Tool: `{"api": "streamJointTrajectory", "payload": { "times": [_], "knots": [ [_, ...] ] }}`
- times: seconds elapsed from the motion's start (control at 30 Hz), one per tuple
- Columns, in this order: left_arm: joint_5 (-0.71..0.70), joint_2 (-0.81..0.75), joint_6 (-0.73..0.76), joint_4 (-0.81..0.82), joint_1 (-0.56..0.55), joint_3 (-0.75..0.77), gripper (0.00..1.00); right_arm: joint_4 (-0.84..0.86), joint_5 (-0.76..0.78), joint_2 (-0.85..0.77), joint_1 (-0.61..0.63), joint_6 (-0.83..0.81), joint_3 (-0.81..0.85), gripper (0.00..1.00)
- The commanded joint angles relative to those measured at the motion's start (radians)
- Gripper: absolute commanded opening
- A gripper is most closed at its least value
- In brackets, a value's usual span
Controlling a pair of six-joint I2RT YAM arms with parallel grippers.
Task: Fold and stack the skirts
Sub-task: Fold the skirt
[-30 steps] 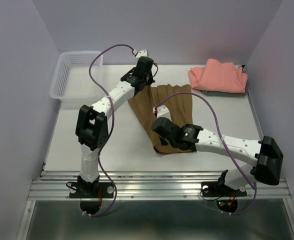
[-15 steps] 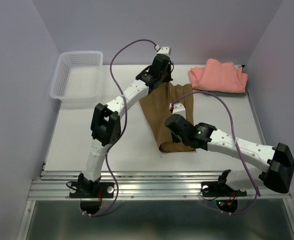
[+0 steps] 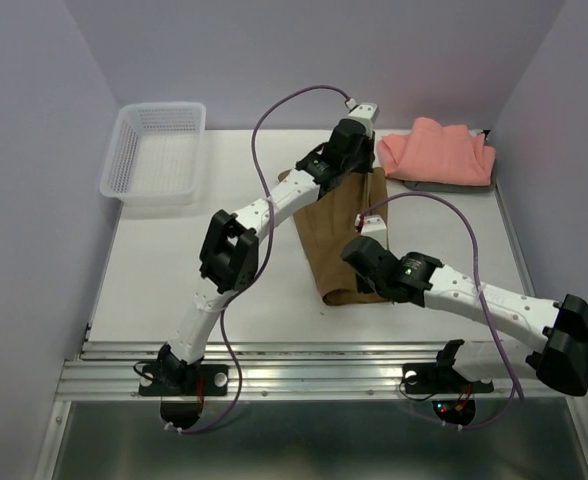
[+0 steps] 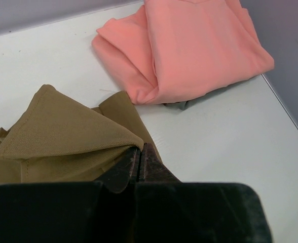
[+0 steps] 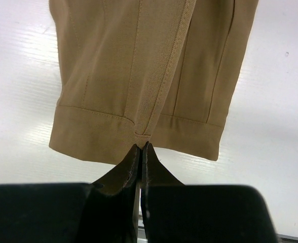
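From above, the olive-brown pleated cloth skirt (image 3: 336,235) lies as a long, narrow strip in the middle of the white counter (image 3: 174,280), running from far to near. The left claw (image 3: 362,172) sits at its far right corner and the right claw (image 3: 362,290) at its near hem. At the far right is the folded salmon-pink cloth skirt (image 3: 439,152), with the grey cloth skirt (image 3: 442,186) peeping out underneath. The white plastic mesh basket (image 3: 154,150) stands at the far left.

The left wrist view shows the left claw (image 4: 140,157) clenched on a raised corner of the olive-brown skirt (image 4: 63,136), the cloth peaking up in a doubled flap. The salmon-pink bundle (image 4: 189,50) lies just beyond and does not touch it.

The right wrist view shows the right claw (image 5: 140,152) pinched shut on the hem band, right at a seam. The pleats run away from it, partly raised off the counter.

I'd say two skirts are already stacked and this third one is mid-fold. The next move probably calls for lowering both held ends together to lay the long edge down. Both grips would need to stay firm so the pleats don't splay. After that it goes onto the salmon-pink pile.
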Motion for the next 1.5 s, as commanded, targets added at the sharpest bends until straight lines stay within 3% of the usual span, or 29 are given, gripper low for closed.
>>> {"api": "streamJointTrajectory", "payload": {
  "times": [0.0,0.33,0.87,1.17,1.37,1.47],
  "knots": [
    [-0.004,0.019,0.045,0.15,0.0,0.075,0.0,-0.058,-0.038,-0.027,-0.004,0.039,-0.027,0.01],
    [0.021,0.129,0.026,0.196,-0.017,0.119,0.0,-0.059,-0.042,-0.051,-0.061,0.035,-0.093,0.01],
    [0.024,0.188,-0.004,0.342,-0.038,0.066,0.0,0.062,-0.042,0.055,-0.225,-0.006,-0.112,0.01],
    [0.013,0.179,-0.011,0.324,-0.038,-0.049,0.0,0.19,-0.182,0.204,-0.234,-0.094,-0.107,0.01],
    [-0.025,0.076,-0.04,0.337,-0.032,-0.313,0.0,0.29,-0.379,0.23,-0.222,-0.168,-0.141,0.01],
    [-0.065,-0.004,-0.048,0.368,-0.026,-0.419,0.0,0.302,-0.4,0.232,-0.173,-0.174,-0.145,0.01]
  ]
}}
